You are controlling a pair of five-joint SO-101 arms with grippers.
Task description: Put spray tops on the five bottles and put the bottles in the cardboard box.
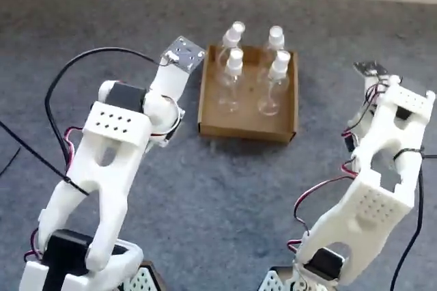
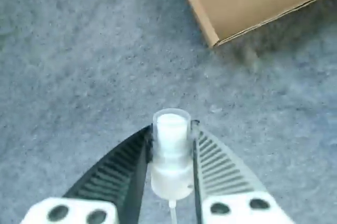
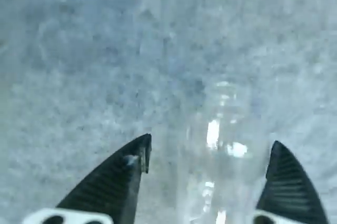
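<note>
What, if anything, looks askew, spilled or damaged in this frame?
Nothing stands out. Four capped bottles stand upright in the cardboard box, which looks intact. The left tool is shut on a spray top, and a clear bottle sits inside the open right tool.

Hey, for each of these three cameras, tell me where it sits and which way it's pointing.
High view: fixed above the table, looking down on the cardboard box with four topped bottles; left arm and right arm show.
Left wrist view: on the left wrist, facing the table past the left tool, shut on a spray top.
Right wrist view: on the right wrist, facing down past the open right tool, a clear bottle between its fingers.
Shared: high and left wrist views both show the cardboard box.
</note>
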